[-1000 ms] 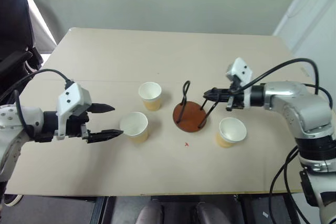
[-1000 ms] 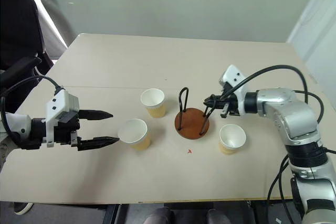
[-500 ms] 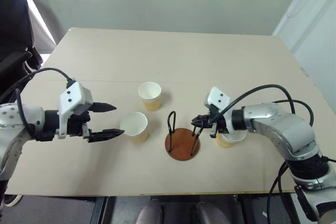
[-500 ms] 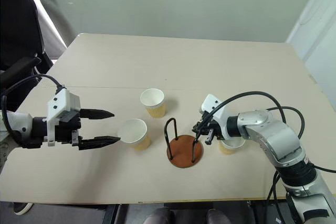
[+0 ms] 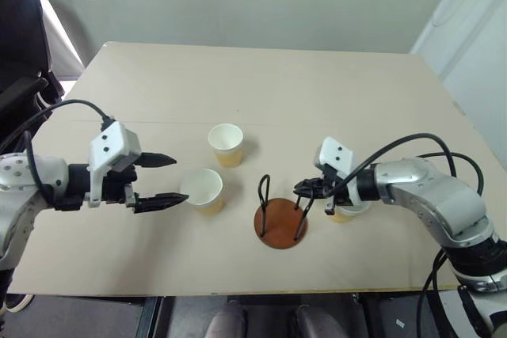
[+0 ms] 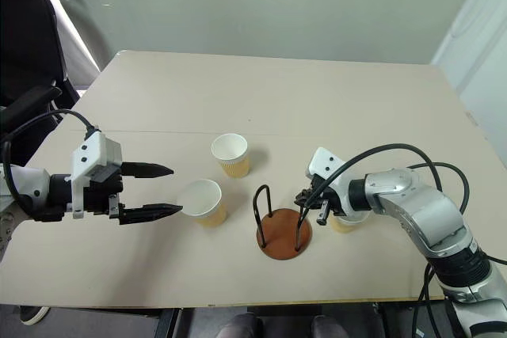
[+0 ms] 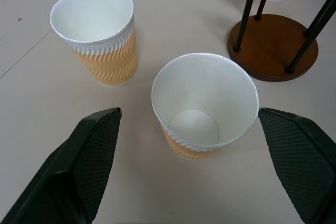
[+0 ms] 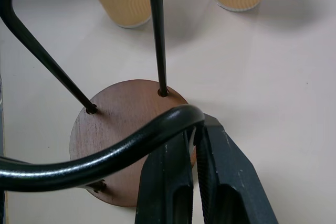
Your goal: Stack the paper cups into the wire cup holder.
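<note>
The wire cup holder (image 5: 280,227), a reddish-brown disc with two black wire loops, stands near the table's front edge. My right gripper (image 5: 305,188) is shut on its right-hand wire loop (image 8: 131,148). Two paper cups stand upright left of the holder, one nearer (image 5: 203,190) and one farther back (image 5: 226,144). A third paper cup (image 5: 341,213) is partly hidden behind my right wrist. My left gripper (image 5: 179,180) is open and level, its fingertips just short of the nearer cup (image 7: 205,103), which stands beyond and below them, not yet between the two fingers (image 7: 89,156).
The beige table (image 5: 238,77) stretches bare toward the back. A black chair (image 5: 20,29) stands off the table's left rear corner. The holder's base sits close to the front edge.
My right gripper has pulled the holder from between the cups toward the table's front edge and now hides part of the right cup. The left arm and the two left cups stayed put.
</note>
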`<move>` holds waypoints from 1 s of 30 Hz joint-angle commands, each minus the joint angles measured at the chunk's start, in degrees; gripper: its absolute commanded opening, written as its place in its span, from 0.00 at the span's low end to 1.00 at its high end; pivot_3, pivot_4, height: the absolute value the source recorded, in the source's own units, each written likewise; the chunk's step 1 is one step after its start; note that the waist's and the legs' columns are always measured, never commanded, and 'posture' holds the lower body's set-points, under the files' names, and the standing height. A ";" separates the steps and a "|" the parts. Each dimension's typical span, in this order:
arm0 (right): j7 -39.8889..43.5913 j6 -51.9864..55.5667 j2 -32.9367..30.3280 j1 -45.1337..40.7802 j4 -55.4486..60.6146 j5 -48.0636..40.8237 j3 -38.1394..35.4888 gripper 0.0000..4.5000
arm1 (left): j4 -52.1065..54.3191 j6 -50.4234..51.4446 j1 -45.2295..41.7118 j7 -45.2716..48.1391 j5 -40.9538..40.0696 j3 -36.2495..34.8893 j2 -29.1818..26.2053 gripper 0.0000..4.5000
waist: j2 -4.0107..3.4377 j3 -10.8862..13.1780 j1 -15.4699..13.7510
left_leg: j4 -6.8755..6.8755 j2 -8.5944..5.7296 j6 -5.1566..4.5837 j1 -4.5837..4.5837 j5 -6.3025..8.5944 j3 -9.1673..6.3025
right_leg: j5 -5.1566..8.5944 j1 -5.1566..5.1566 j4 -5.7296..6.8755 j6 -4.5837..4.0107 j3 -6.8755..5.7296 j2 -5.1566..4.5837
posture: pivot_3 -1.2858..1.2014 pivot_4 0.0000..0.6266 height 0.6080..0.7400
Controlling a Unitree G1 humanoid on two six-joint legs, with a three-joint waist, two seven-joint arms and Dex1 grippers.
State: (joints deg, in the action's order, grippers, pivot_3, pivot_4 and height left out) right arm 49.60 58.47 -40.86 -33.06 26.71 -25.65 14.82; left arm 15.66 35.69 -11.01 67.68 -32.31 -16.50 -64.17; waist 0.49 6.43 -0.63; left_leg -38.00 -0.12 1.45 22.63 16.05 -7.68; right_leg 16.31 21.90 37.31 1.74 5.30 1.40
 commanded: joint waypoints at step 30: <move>14.78 -10.64 -12.02 -8.86 -0.41 -0.80 -3.54 0.95 | -2.61 -2.46 -3.98 0.72 1.04 2.72 0.27 1.00 | 0.04 -0.02 0.00 | 0.03 0.00 0.00 -0.01 0.00 0.01 | 0.00 -0.02 0.00 0.00 0.02 0.00 | 0.52 0.24 1.00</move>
State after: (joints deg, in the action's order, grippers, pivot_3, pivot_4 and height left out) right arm 62.97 49.29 -51.71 -40.00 25.39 -25.40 15.09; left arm 13.17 34.27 -13.89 68.40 -31.75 -13.54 -63.99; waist 0.53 6.42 -0.63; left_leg -37.97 -0.12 1.45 22.62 16.05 -7.67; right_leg 16.31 21.89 37.31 1.74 5.32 1.39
